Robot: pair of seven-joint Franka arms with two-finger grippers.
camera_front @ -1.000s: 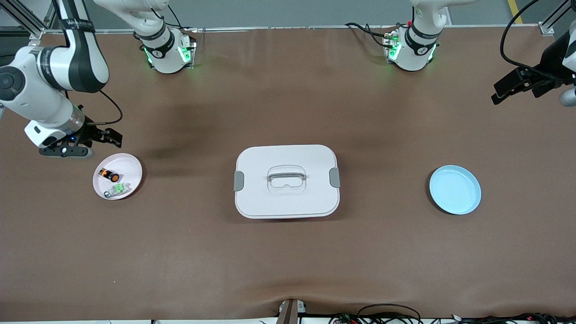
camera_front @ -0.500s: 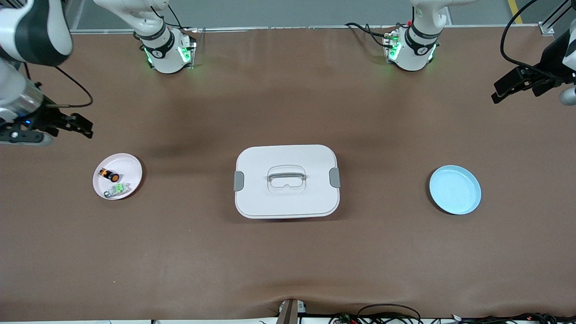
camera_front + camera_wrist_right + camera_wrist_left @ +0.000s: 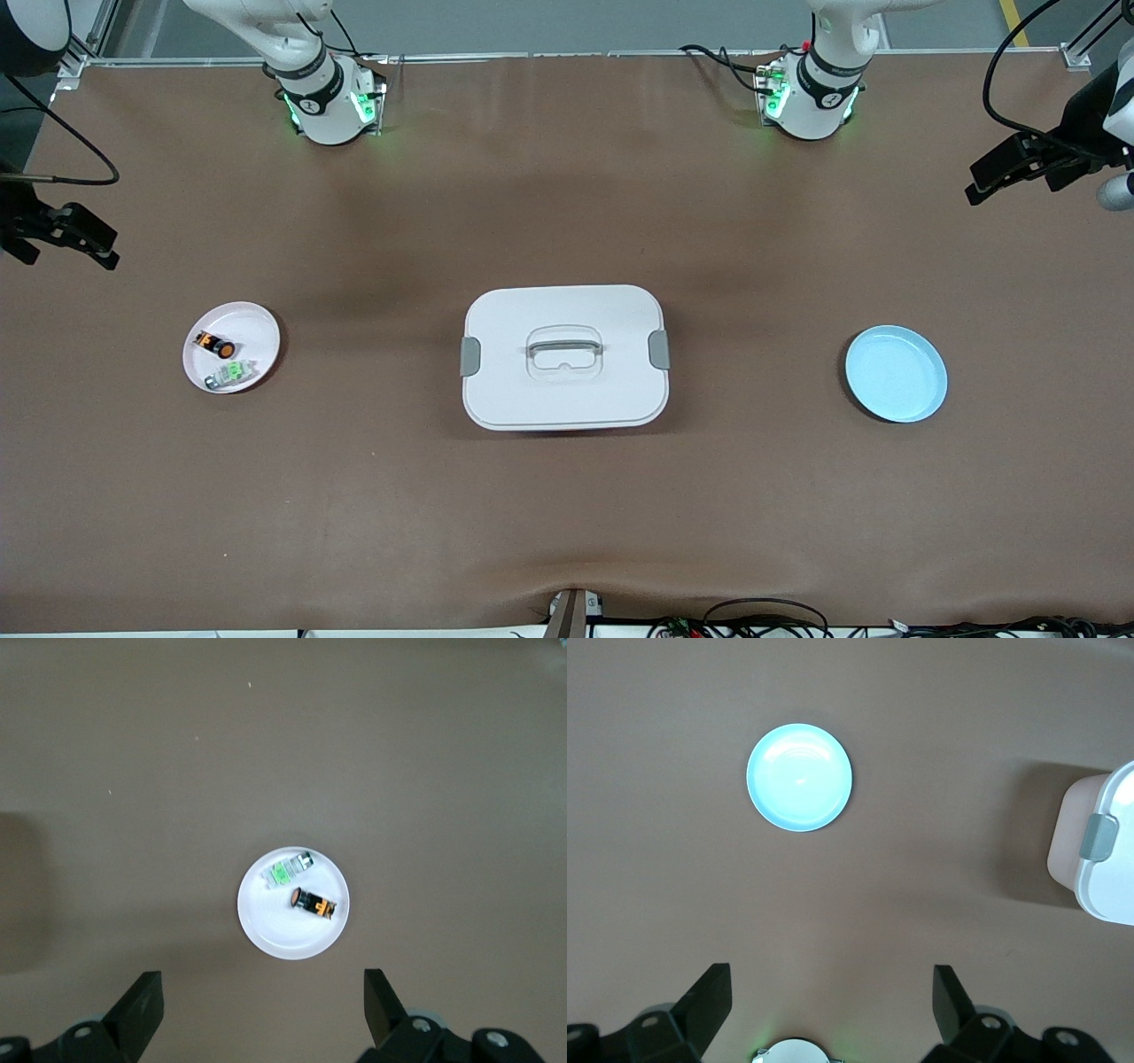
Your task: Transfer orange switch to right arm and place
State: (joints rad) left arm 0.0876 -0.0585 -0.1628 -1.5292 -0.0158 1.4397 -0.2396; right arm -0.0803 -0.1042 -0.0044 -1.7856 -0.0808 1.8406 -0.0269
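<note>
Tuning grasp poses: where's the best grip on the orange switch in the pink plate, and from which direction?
Hedged: grip the orange switch across its black barrel, coming straight down from above. It lies on its side in the pink plate, and the green-topped part sits apart, nearer the front camera, leaving finger room either side.

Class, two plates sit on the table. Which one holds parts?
The pink plate at the right arm's end: it holds the orange switch and a green-topped part. The blue plate holds nothing.

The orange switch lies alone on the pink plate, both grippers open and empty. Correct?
Not alone: the right wrist view shows the orange switch sharing the pink plate with a green-topped part. The left gripper and right gripper are open and empty.
</note>
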